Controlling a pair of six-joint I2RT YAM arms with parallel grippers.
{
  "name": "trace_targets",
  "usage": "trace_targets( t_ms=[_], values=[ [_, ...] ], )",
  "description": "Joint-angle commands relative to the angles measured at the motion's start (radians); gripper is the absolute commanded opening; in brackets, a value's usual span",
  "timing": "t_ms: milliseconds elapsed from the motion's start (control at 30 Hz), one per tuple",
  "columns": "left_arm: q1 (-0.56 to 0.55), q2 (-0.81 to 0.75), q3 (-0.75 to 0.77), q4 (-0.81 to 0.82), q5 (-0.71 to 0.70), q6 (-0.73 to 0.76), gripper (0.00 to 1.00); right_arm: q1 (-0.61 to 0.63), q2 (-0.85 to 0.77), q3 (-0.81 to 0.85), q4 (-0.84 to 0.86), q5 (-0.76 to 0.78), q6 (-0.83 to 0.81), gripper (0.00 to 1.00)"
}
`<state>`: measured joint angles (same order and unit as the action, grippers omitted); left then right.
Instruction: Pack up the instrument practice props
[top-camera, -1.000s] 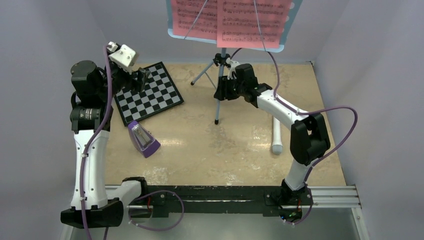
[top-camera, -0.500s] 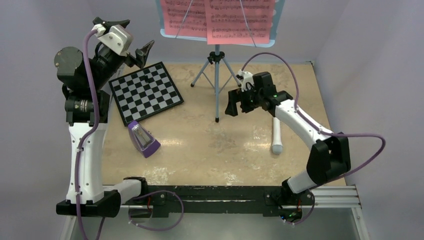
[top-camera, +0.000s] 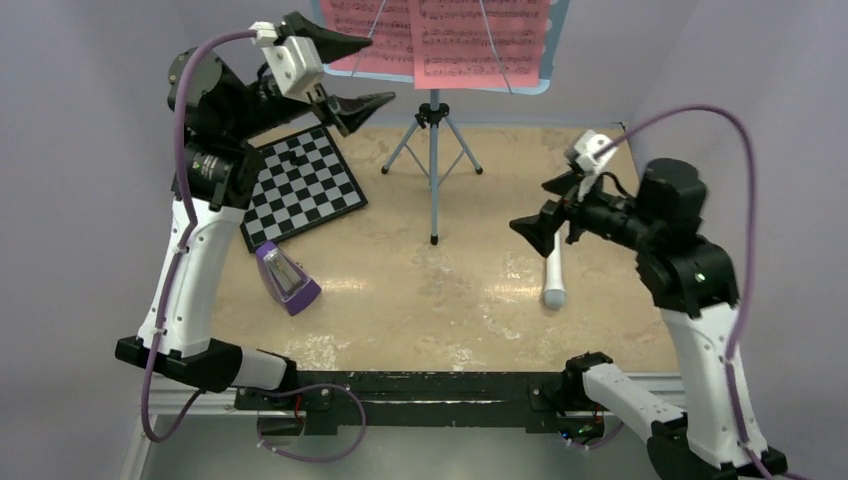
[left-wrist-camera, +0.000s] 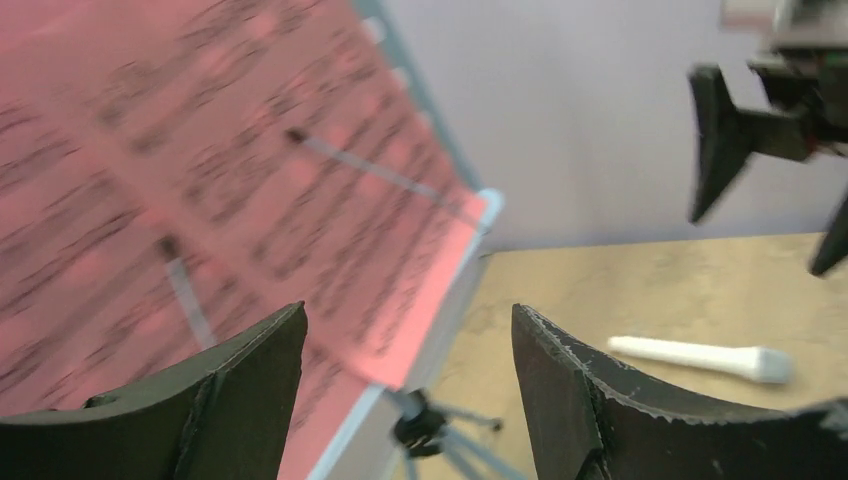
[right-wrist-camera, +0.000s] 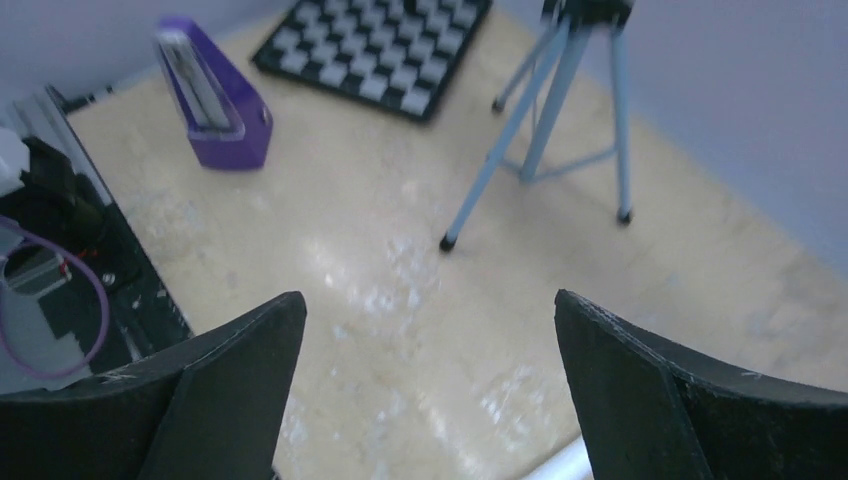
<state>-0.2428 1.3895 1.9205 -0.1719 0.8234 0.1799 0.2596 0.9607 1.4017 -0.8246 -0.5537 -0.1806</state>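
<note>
The light-blue music stand (top-camera: 433, 180) is upright at the back on its thin tripod, with pink sheet-music pages (top-camera: 480, 40) on its desk. My left gripper (top-camera: 378, 70) is raised and open at the desk's left edge. In the left wrist view the pink pages (left-wrist-camera: 250, 180) and the desk's corner (left-wrist-camera: 450, 300) lie beyond the open left gripper (left-wrist-camera: 408, 312), which holds nothing. The white tube (top-camera: 553, 275) lies right of centre. My right gripper (top-camera: 535, 215) hovers open well above it. The purple metronome (top-camera: 288, 280) stands at the left.
A black-and-white chessboard (top-camera: 300, 185) lies at the back left, partly under the left arm. Grey walls close in the back and both sides. The right wrist view shows the tripod legs (right-wrist-camera: 540, 110), the metronome (right-wrist-camera: 215, 100) and the chessboard (right-wrist-camera: 380, 40) ahead.
My right gripper let go of the stand's pole, opened and drew back to the right, rising. The left gripper swung up and right to the stand's desk. The stand's desk shifted slightly left.
</note>
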Motion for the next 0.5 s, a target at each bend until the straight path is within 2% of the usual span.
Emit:
trace_targets(
  t_ms=[0, 133, 233, 333, 467],
  values=[
    [-0.143, 0.032, -0.020, 0.050, 0.106, -0.102, 0.80, -0.003, -0.029, 0.233, -0.010, -0.089, -0.045, 0.98],
    [-0.287, 0.073, -0.061, 0.153, 0.001, -0.112, 0.86, -0.014, 0.075, 0.415, 0.183, -0.036, 0.015, 0.97],
    [-0.356, 0.134, -0.048, 0.246, -0.089, -0.143, 0.89, -0.037, 0.179, 0.533, 0.360, -0.030, 0.083, 0.96],
    [-0.384, 0.191, -0.041, 0.315, -0.172, -0.171, 0.90, -0.046, 0.278, 0.612, 0.532, -0.021, 0.132, 0.96],
    [-0.414, 0.251, -0.028, 0.371, -0.239, -0.196, 0.90, -0.045, 0.398, 0.716, 0.676, -0.013, 0.167, 0.98]
  ],
)
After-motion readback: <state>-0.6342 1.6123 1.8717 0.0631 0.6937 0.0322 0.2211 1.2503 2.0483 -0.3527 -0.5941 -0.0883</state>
